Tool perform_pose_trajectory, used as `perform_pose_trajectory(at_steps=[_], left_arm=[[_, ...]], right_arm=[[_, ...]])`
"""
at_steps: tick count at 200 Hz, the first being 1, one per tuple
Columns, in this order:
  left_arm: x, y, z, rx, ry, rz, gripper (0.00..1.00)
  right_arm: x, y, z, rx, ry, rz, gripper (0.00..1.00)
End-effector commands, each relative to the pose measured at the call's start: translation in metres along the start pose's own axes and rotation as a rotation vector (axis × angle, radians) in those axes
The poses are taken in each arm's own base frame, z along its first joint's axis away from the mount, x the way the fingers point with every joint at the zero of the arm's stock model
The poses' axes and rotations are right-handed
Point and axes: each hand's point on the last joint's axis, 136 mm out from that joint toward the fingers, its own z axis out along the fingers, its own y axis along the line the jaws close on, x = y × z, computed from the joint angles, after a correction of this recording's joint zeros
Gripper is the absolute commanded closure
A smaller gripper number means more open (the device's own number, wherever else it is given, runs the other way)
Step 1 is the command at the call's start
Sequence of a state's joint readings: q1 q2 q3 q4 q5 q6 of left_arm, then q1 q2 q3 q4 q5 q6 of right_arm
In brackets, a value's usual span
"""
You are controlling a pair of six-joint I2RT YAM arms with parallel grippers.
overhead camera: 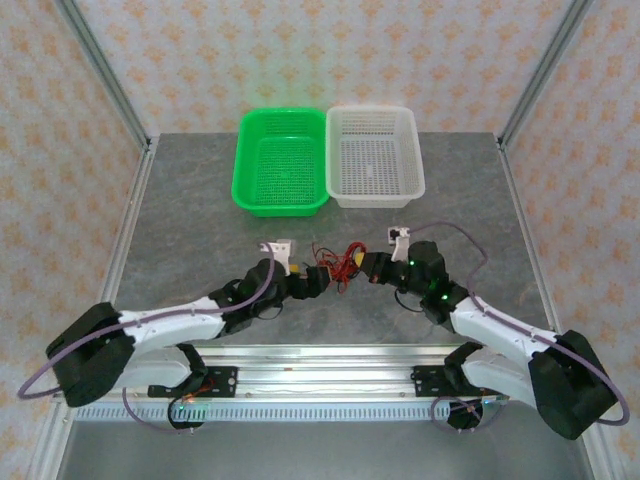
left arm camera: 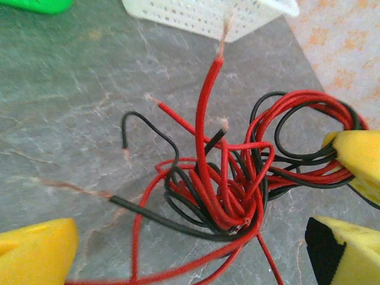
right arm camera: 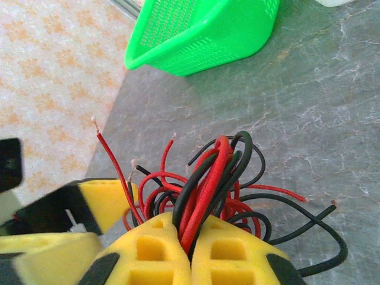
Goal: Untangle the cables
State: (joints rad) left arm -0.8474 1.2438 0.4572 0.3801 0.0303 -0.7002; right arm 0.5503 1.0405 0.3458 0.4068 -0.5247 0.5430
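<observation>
Two tools face each other across the cables (overhead camera: 340, 256), which hang in one red-and-black knot above the table (overhead camera: 200, 220) between them. My right tool (right arm camera: 190, 246) is clenched on a bunch of loops at the knot's right edge. My left tool (left arm camera: 190, 255) is released, its pads wide apart and the knot just ahead of the gap, so I judge it nearer the free ends. The left wrist view gives me those stripped ends fanning away from it. The right wrist view gives me the pinch itself.

Red and black cables (left arm camera: 219, 190) sit between the yellow-padded left tool (left arm camera: 190, 255) and right tool (right arm camera: 190, 249). Beyond the tools: green basket (overhead camera: 281, 172), white basket (overhead camera: 375, 155), grey marbled tabletop (overhead camera: 200, 230).
</observation>
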Motion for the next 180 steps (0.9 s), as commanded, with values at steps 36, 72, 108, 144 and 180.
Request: perform_pose_trajectory(at_steps=[36, 72, 108, 144, 180], left_arm=[[0.003, -0.009, 0.043, -0.055, 0.024, -0.036, 0.13], [0.015, 0.021, 0.055, -0.216, 0.062, -0.006, 0.29], [0.024, 0.033, 0.055, -0.26, 0.084, -0.004, 0.49], [0.032, 0.046, 0.057, -0.304, 0.092, -0.014, 0.94], [0.029, 0.06, 0.052, -0.381, 0.067, -0.009, 1.0]], right_arm=[[0.001, 0.006, 0.005, -0.073, -0.045, -0.003, 1.0], [0.004, -0.006, 0.005, -0.029, -0.061, 0.0, 1.0], [0.005, -0.018, 0.003, 0.015, -0.083, 0.018, 1.0], [0.004, -0.031, -0.001, 0.059, -0.132, 0.062, 1.0], [0.008, -0.063, -0.01, 0.198, -0.174, 0.144, 1.0]])
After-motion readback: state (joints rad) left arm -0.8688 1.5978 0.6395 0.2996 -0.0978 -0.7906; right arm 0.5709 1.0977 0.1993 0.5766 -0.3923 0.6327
